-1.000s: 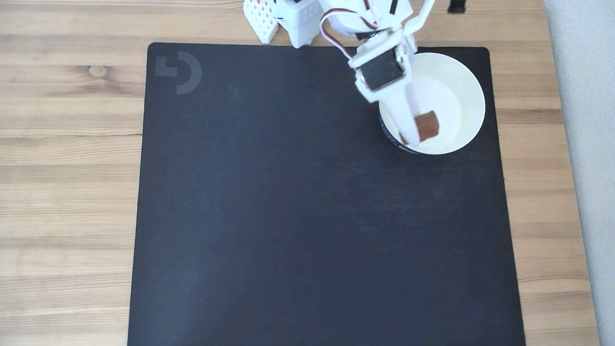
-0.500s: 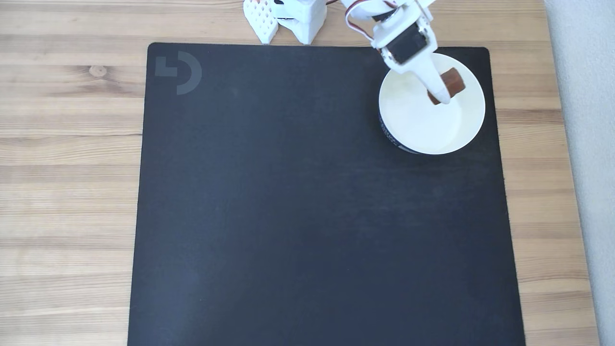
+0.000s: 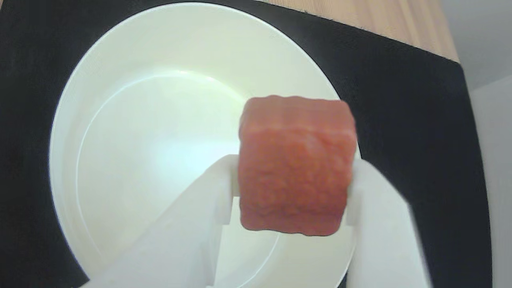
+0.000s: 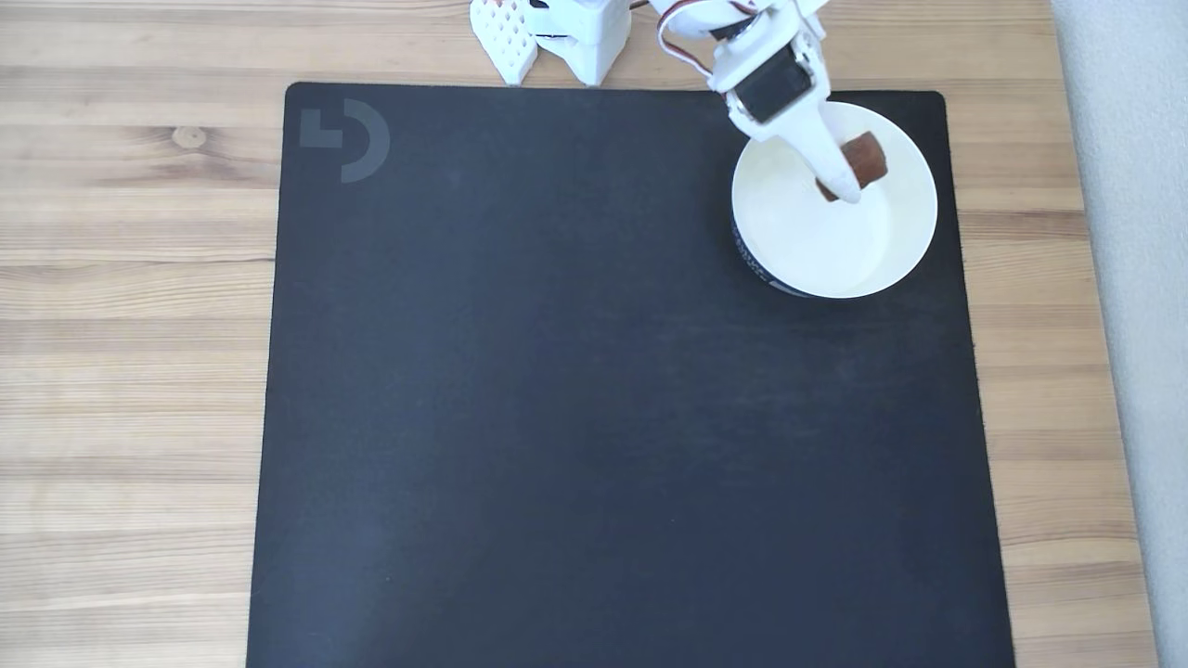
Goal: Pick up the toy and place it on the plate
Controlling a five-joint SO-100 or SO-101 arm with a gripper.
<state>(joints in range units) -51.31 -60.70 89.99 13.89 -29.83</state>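
A reddish-brown, rough-surfaced toy (image 3: 296, 164) is clamped between the two white fingers of my gripper (image 3: 292, 192), which is shut on it. Beneath it lies the round white plate (image 3: 132, 120), its hollow bare. In the fixed view the toy (image 4: 866, 158) hangs over the upper half of the plate (image 4: 835, 250), held in the gripper (image 4: 852, 174) that reaches down from the arm at the top edge. Whether the toy touches the plate's floor I cannot tell.
The plate stands at the top right corner of a large black mat (image 4: 603, 390) on a wooden table (image 4: 130, 325). The arm's white base (image 4: 580, 32) sits at the table's top edge. A pale wall (image 4: 1132, 278) runs down the right side.
From a second ago, the gripper carried the toy from the plate's lower left part toward its top. In the last half second it shifted slightly left.
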